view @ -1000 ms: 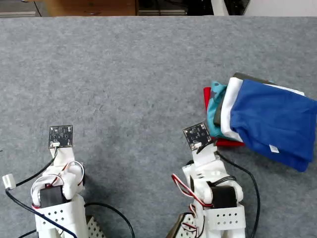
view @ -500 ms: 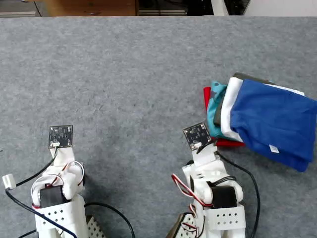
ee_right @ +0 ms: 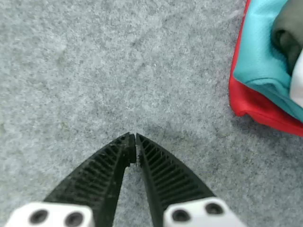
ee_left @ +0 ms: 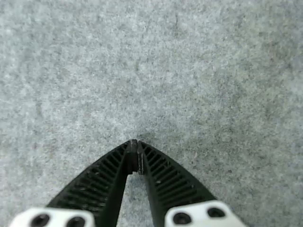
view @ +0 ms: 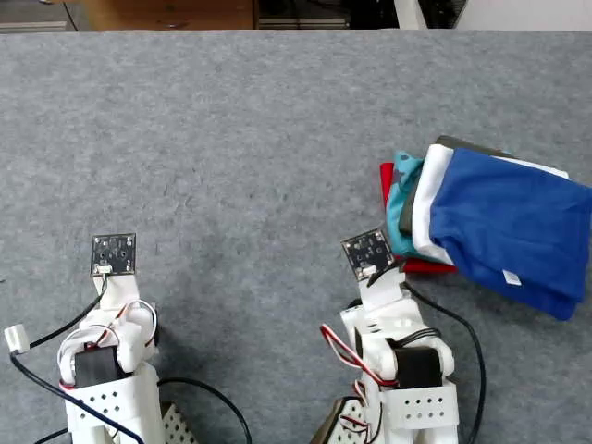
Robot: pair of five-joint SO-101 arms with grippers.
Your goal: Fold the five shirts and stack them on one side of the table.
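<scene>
Blue shirt (view: 511, 229) atop folded stack (view: 418, 215), grey felt table (view: 231, 139)

The blue shirt (view: 504, 227) hides most of the stack (view: 407, 208) beneath it; the right wrist view's edge cuts the stack off.

- Bright, even light from above on the grey felt-like table cover (view: 259, 129).
- Thin soft shadow along the near edge of the blue-topped stack of folded shirts (view: 504, 222).
- Faint soft shadow just past the black ribbed right gripper (ee_right: 133, 138).
</scene>
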